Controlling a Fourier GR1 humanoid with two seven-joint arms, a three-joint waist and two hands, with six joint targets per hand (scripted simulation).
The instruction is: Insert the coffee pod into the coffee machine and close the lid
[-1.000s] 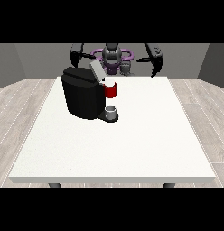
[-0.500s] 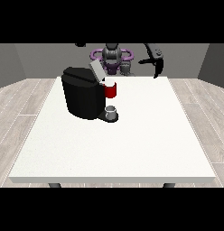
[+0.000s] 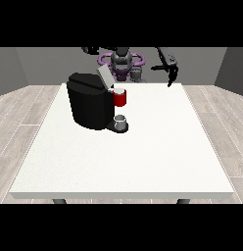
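Note:
The black coffee machine (image 3: 89, 105) stands on the left half of the white table (image 3: 143, 157). Its grey lid (image 3: 105, 77) is tilted up and open. Below the lid sits the red pod holder (image 3: 120, 99), with something pale at its top; I cannot tell whether that is the coffee pod. A small grey cup (image 3: 121, 120) rests on the machine's base. The hand at the view's right (image 3: 171, 73) hangs high over the table's far right edge, fingers pointing down and thumb spread, holding nothing. The hand at the view's left (image 3: 90, 50) is raised above and behind the machine, away from the lid.
The robot's torso (image 3: 122, 63) is behind the table's far edge, right behind the machine. White tabletop stretches in front of and to the right of the machine. Grey wood floor surrounds the table.
The arm at the view's right has stayed about where it was. The hand at the view's left has lifted away from the lid area to near the top. The lid stays open.

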